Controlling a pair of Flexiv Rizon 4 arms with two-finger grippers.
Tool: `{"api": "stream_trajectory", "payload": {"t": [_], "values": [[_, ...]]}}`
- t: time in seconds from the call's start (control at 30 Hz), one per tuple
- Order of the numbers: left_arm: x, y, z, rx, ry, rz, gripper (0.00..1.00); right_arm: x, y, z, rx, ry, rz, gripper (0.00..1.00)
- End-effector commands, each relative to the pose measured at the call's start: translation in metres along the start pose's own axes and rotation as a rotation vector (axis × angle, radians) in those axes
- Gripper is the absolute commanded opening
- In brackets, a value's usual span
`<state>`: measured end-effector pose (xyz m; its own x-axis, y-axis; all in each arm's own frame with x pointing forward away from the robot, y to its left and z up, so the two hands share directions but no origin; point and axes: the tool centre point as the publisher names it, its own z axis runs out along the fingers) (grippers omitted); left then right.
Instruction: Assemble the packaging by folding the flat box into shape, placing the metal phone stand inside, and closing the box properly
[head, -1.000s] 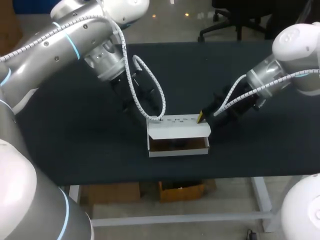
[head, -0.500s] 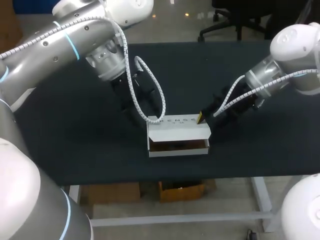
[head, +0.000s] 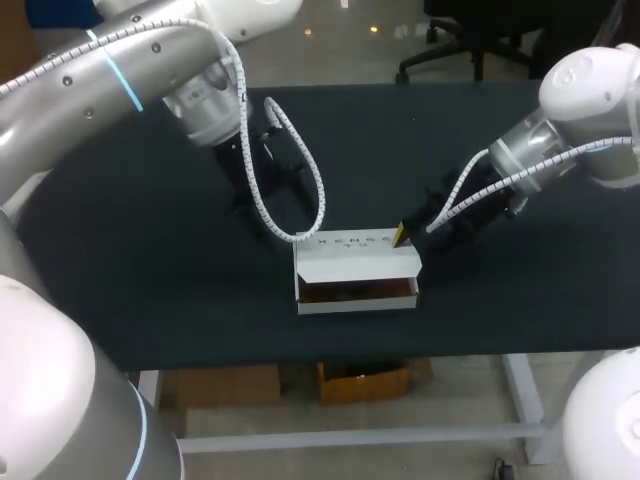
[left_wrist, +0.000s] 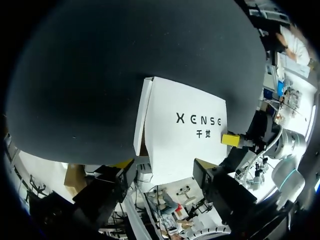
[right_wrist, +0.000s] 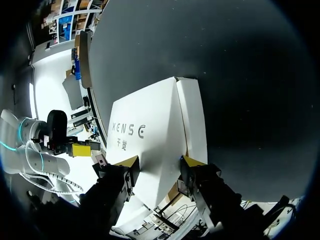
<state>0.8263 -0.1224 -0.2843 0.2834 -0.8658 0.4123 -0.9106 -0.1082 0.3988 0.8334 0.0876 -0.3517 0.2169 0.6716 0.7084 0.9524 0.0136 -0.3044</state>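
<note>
Just ahead of right gripper (right_wrist: 160, 166), box (right_wrist: 150, 132).

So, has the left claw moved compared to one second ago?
Yes. The left claw has drawn back from the white box, toward the far edge of the table; the box stays where it was.

One box (head: 356, 262), two hands (left_wrist: 161, 168) (right_wrist: 161, 162) (yellow-tipped)
</note>
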Motion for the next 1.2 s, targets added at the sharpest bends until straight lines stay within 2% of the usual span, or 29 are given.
{"api": "stream_trajectory", "payload": {"t": [0.03,0.1,0.13,0.17,0.23,0.37,0.47,0.67,0.87,1.0,1.2], "values": [[0.006,0.016,-0.009,0.122,-0.017,0.039,0.75,0.0,0.001,-0.001,0.005,0.001,-0.001,0.51],[0.008,0.02,-0.011,0.145,-0.027,0.068,0.78,0.0,0.001,-0.001,0.005,0.0,-0.001,0.51],[0.009,0.023,-0.013,0.156,-0.031,0.09,0.82,0.0,0.001,-0.001,0.005,0.0,-0.002,0.52],[0.011,0.025,-0.014,0.169,-0.037,0.105,0.91,0.0,0.002,-0.001,0.006,0.0,-0.002,0.53],[0.014,0.03,-0.016,0.186,-0.05,0.161,1.0,0.0,0.002,0.0,0.007,-0.001,-0.002,0.53],[0.02,0.04,-0.019,0.24,-0.088,0.272,1.0,0.0,0.003,0.0,0.008,-0.003,-0.002,0.57],[0.025,0.047,-0.019,0.269,-0.144,0.369,1.0,-0.001,0.004,-0.001,0.006,-0.003,0.0,0.65],[0.035,0.058,-0.015,0.308,-0.276,0.514,1.0,-0.001,0.005,-0.001,0.006,-0.004,0.002,0.63],[0.036,0.063,-0.011,0.313,-0.29,0.521,1.0,-0.001,0.007,-0.001,0.007,-0.004,0.002,0.58],[0.035,0.063,-0.008,0.317,-0.302,0.531,1.0,-0.001,0.007,0.0,0.007,-0.004,0.005,0.59],[0.035,0.07,-0.004,0.355,-0.364,0.601,1.0,-0.001,0.008,0.001,0.009,-0.005,0.006,0.58]]}}
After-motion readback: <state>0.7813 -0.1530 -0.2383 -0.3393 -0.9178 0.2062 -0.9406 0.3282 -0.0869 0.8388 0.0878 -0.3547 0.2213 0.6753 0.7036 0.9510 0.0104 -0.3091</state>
